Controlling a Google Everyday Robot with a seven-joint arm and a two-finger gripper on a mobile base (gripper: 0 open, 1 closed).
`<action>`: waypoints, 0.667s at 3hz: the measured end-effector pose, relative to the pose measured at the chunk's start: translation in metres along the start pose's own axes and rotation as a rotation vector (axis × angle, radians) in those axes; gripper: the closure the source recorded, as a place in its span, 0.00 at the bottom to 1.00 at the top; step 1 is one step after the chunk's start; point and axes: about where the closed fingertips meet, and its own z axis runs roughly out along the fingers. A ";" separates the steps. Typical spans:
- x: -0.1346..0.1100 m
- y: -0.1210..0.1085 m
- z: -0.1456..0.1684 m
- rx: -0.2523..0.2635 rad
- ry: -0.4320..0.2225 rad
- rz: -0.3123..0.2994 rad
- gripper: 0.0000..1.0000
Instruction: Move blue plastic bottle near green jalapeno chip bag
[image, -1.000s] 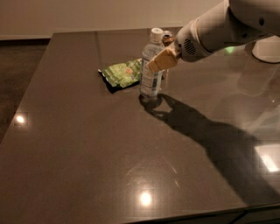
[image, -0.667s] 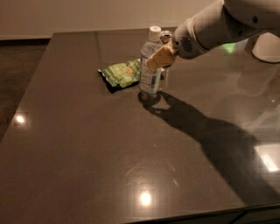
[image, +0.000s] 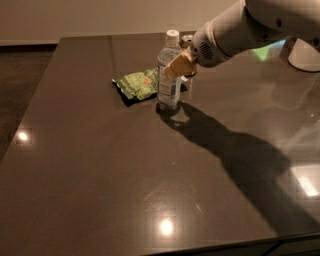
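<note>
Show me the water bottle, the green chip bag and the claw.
blue plastic bottle (image: 168, 89), camera view, label.
green jalapeno chip bag (image: 138, 85), camera view, bag's middle.
claw (image: 178, 66), camera view, its tip at the bottle's shoulder.

A single camera looks down from a raised spot near the front edge of the dark table (image: 100, 190), facing across it toward the far wall (image: 100, 20), close enough that the tabletop fills most of the view. The arm (image: 235, 30) enters from the upper right. The gripper (image: 176, 69) sits upper-middle, apparently right against the blue plastic bottle (image: 168, 87).
</note>
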 end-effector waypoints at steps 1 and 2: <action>0.000 0.003 0.005 -0.011 0.012 -0.024 0.12; -0.001 0.004 0.005 -0.011 0.011 -0.025 0.00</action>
